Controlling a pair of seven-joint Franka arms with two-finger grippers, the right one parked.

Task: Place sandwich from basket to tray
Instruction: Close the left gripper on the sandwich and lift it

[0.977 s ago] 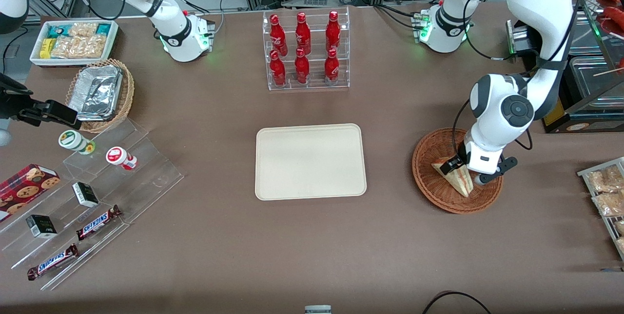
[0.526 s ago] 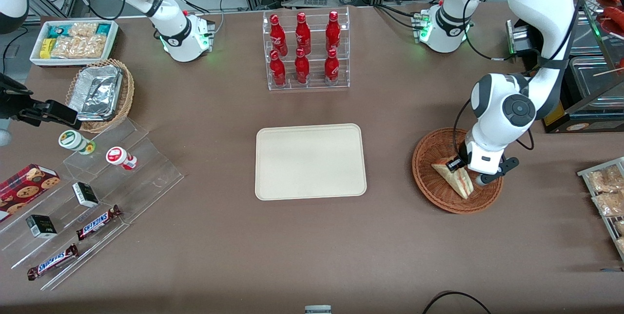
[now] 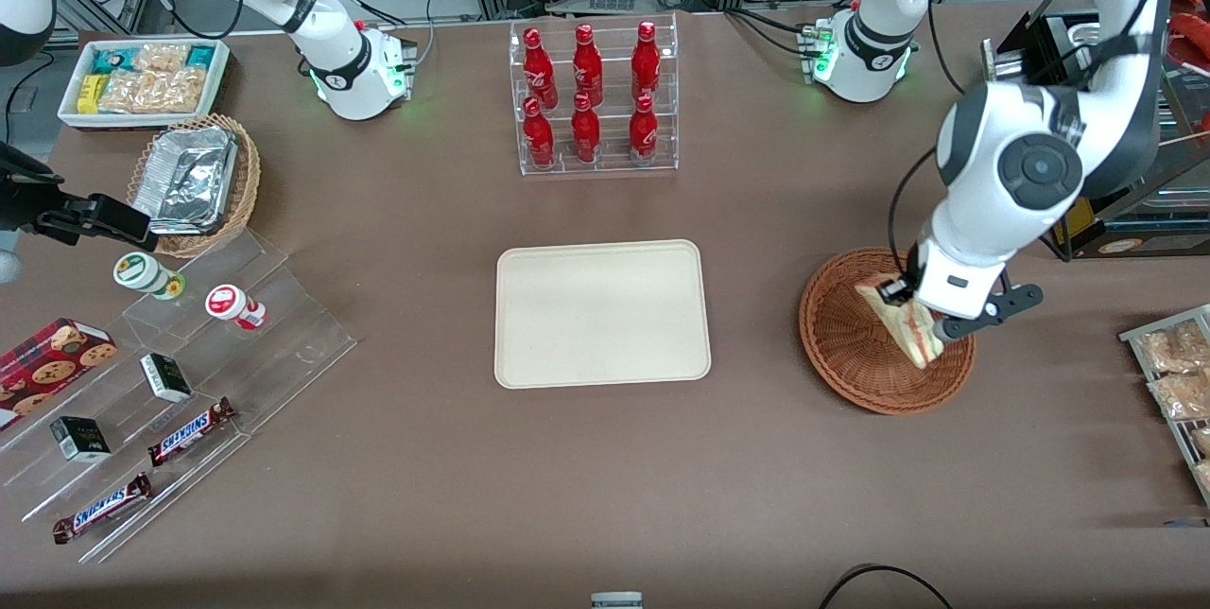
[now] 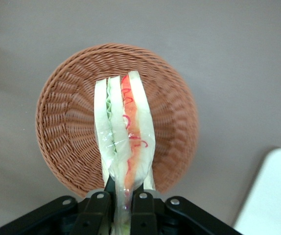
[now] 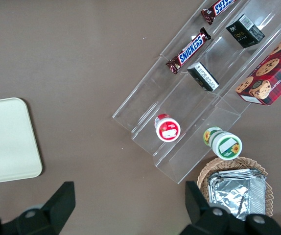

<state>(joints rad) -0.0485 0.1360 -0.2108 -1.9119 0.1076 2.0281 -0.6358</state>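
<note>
Gripper dangles sandwich point-down

Claw w/ sandwich above basket.

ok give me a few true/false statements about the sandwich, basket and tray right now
1. The gripper is shut on the sandwich. True.
2. The sandwich lies flat on the tray. False: it hangs over the basket, pinched at one end.
3. The tray has nothing on it. True.
4. The basket holds a second sandwich. False: only the gripped one is above it.
5. The red bottles stand on the tray. False: they stand in a clear rack.
</note>
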